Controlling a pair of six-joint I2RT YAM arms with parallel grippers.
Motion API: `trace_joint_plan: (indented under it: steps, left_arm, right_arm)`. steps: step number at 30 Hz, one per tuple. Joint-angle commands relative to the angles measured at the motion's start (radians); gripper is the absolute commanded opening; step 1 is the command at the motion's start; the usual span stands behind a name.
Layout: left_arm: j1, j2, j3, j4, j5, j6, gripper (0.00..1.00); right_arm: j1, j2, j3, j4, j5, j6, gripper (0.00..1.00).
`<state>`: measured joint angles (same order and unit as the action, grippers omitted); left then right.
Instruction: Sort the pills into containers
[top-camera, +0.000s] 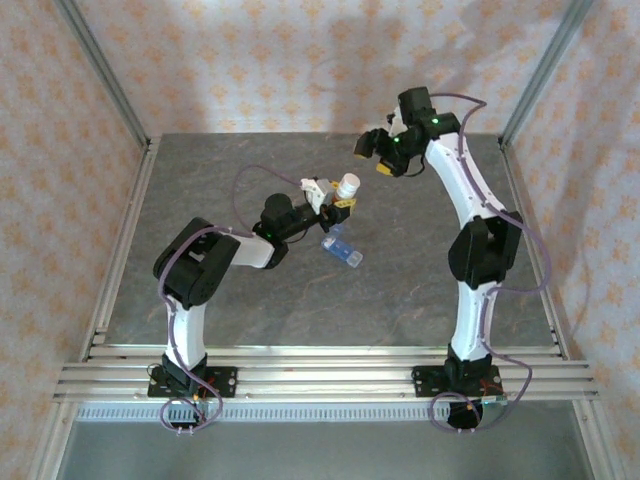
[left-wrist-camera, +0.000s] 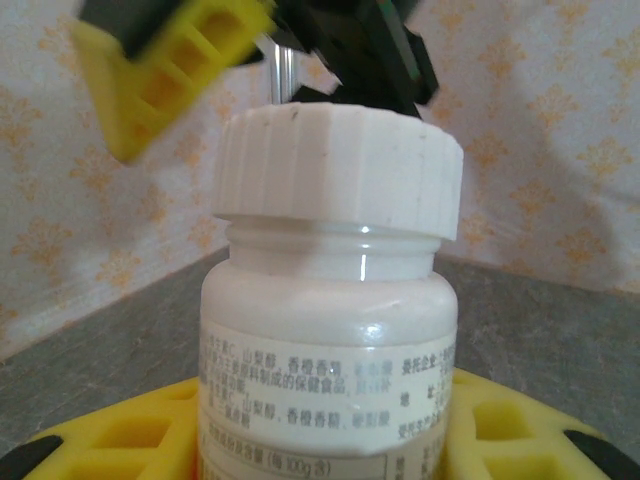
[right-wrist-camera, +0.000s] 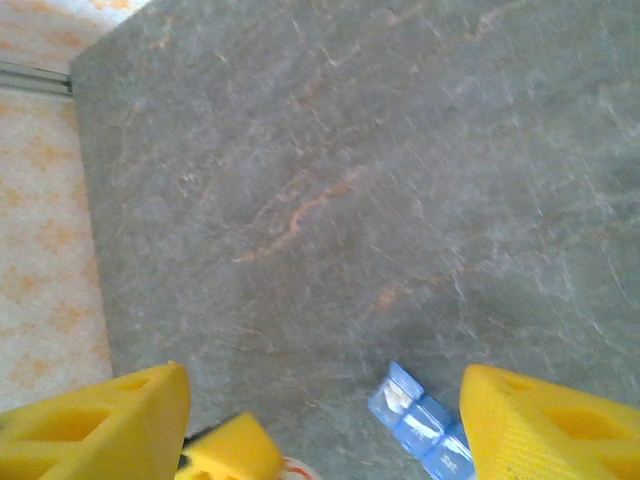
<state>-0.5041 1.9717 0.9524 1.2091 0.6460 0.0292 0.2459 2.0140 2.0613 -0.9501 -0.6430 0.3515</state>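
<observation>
Pill box (top-camera: 341, 248): small translucent light-blue plastic strip of joined square compartments, lying flat on the grey veined stone-look table (top-camera: 250, 310), roughly centre, set at an angle, apart from both grippers. Right wrist view has it at the bottom edge, on the table between my yellow fingers.

Just beyond it, off the table: white plastic bottle with ribbed white screw cap (top-camera: 347, 186), upright, cap on. My left gripper (top-camera: 342, 203) is clamped on the bottle body, with a yellow finger (left-wrist-camera: 120, 440) either side of the printed label.

My right gripper (top-camera: 372, 157) is raised, just past the cap and to its right, jaws spread wide, holding nothing. Can't tell whether it touches the cap. One of its fingers shows blurred above the cap in left wrist view.
</observation>
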Motion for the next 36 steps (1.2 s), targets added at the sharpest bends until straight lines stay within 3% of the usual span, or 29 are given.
trace_joint_plan:
  steps: [1, 8, 13, 17, 26, 36]
  left_arm:
    - [-0.011, -0.056, -0.013, 0.07, -0.011, -0.044, 0.0]
    - [-0.011, -0.088, -0.006, 0.072, 0.016, -0.133, 0.0]
    - [-0.011, -0.093, 0.008, 0.072, 0.044, -0.172, 0.0]
    - [-0.011, -0.085, 0.029, 0.072, 0.074, -0.203, 0.0]
    - [-0.011, -0.068, 0.044, 0.073, 0.101, -0.228, 0.0]
    - [-0.01, -0.068, 0.048, 0.073, 0.109, -0.227, 0.0]
  right_arm:
    - [0.002, -0.167, -0.105, 0.137, 0.042, -0.033, 0.71]
    - [0.003, -0.299, -0.206, 0.181, 0.068, -0.105, 0.71]
    - [0.003, -0.316, -0.198, 0.173, -0.052, -0.178, 0.72]
    - [0.012, -0.315, -0.189, 0.15, -0.075, -0.213, 0.72]
    - [0.084, -0.263, -0.09, -0.004, 0.035, -0.321, 0.73]
    - [0.131, -0.218, -0.053, -0.064, 0.062, -0.357, 0.71]
